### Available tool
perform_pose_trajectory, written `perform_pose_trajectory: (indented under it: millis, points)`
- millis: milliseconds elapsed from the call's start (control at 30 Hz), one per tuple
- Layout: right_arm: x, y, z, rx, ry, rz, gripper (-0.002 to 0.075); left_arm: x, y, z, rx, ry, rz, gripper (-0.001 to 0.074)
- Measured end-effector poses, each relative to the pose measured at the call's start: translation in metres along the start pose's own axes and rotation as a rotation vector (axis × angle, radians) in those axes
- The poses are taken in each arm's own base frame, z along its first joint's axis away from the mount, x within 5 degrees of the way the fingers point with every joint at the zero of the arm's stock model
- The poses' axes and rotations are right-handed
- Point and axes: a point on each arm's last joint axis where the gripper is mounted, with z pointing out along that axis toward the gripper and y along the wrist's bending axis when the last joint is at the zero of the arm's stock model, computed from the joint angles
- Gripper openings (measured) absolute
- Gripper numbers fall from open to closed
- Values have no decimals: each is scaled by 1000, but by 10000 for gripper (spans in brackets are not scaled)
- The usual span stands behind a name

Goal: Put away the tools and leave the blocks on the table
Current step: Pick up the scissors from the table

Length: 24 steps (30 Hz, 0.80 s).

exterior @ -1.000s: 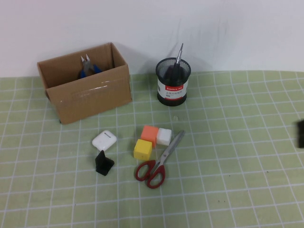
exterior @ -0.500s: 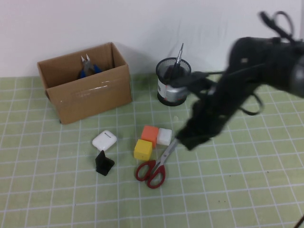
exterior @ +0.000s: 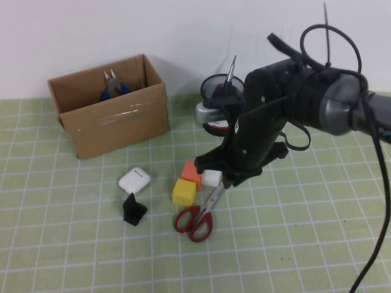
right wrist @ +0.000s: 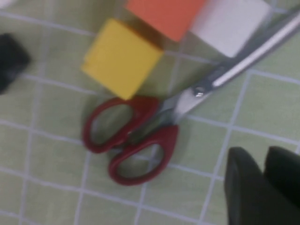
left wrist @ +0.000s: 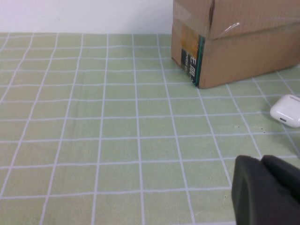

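Red-handled steel scissors [exterior: 201,210] beside cubes, under right gripper [exterior: 235,177], fingers together | left gripper [left wrist: 267,190] low over bare mat, state unclear | cardboard box [exterior: 110,119]: blue-handled pliers [exterior: 112,86] | mesh cup [exterior: 215,91]: screwdriver [exterior: 228,78]

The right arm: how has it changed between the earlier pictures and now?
It swung in from the right edge; its right claw now hangs over the scissors by the blocks, holding nothing. Pliers, screwdriver, scissors and blocks stayed put. Left claw stayed parked.
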Motion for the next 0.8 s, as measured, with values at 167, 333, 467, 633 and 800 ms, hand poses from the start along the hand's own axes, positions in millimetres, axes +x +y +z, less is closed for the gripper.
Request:
perform_pose_trajectory:
  millis: [167,333,467,633,800]
  points:
    - [0,-2,11,19,21,33,195,0,0,0,0,0,0,-3]
    - [0,-2,19,19,38,96,287,0,0,0,0,0,0,-3]
    - [-1,5,30,8,28,112,300,0,0,0,0,0,0,-3]
    - [-2,6,47,5,29,153,302,0,0,0,-1,0,2,-3]
    - [-2,6,58,8,31,189,302,0,0,0,-1,0,3,-3]
